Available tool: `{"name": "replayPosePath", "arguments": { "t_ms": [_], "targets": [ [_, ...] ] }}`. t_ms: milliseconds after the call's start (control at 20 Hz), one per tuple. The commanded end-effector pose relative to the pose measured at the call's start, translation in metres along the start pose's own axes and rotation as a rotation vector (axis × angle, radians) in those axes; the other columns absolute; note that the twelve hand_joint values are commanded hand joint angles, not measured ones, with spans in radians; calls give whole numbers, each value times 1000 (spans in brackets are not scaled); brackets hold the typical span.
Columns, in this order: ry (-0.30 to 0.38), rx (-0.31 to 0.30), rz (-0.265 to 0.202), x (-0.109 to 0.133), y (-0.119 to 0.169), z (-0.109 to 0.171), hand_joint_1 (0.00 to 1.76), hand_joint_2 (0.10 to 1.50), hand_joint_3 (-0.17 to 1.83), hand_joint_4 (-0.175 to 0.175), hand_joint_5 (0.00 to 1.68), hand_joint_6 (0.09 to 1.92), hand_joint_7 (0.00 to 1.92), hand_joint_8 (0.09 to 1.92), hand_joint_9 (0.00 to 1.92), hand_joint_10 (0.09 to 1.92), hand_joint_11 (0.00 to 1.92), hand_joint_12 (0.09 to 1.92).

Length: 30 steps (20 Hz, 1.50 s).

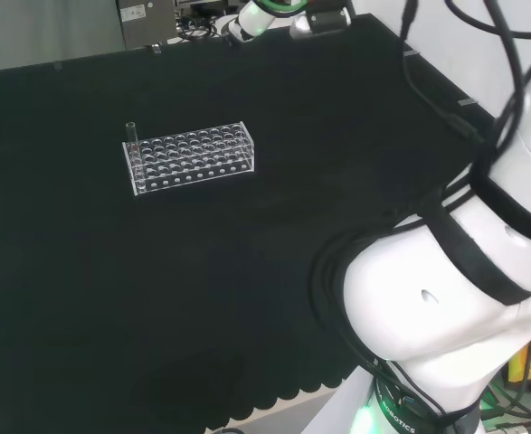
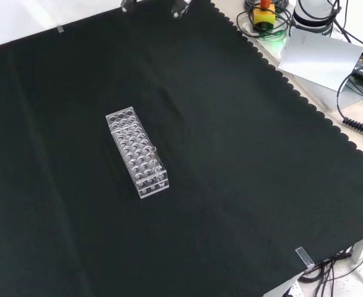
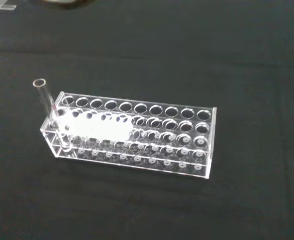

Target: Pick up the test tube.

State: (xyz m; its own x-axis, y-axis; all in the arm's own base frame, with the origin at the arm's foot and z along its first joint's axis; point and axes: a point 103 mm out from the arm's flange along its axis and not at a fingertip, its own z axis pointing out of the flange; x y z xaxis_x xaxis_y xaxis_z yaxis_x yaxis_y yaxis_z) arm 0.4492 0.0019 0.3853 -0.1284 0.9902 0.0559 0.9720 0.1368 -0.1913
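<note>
**Thin glass tube waits in a corner hole of the rack**

The test tube stands nearly upright in a corner hole of the clear rack, its open mouth rising above the rack's top plate. In the head view the tube sits at the rack's left end; in the front view it sits on the rack's right edge, towards the near end. The rack's other holes look vacant, and it rests on the black cloth of the desk.

The tube is likely light, stiff, smooth and brittle, so it may slip or crack if squeezed hard. The best hold is probably the bare stretch above the top plate, pinched from opposite sides and drawn straight up so it does not bind in the hole or tip the light rack.

The hand is spread.
</note>
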Motion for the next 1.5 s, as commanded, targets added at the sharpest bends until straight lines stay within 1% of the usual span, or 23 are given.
{"name": "replayPosePath", "arguments": {
  "t_ms": [50,500,700,1200,1500],
  "targets": [
    [52,20,-55,13,53,20,661,755,515,-73,422,87,371,854,263,944,80,1603],
    [29,49,-134,53,96,39,668,762,501,-75,467,88,437,852,333,922,114,1590],
    [7,67,-164,70,107,50,683,761,497,-78,487,99,463,856,356,916,130,1585],
    [-92,131,-227,110,131,84,723,754,489,-80,539,135,523,865,404,906,146,1574],
    [-139,170,-248,130,148,107,734,752,488,-80,559,156,543,864,421,896,151,1569]
  ]
}}
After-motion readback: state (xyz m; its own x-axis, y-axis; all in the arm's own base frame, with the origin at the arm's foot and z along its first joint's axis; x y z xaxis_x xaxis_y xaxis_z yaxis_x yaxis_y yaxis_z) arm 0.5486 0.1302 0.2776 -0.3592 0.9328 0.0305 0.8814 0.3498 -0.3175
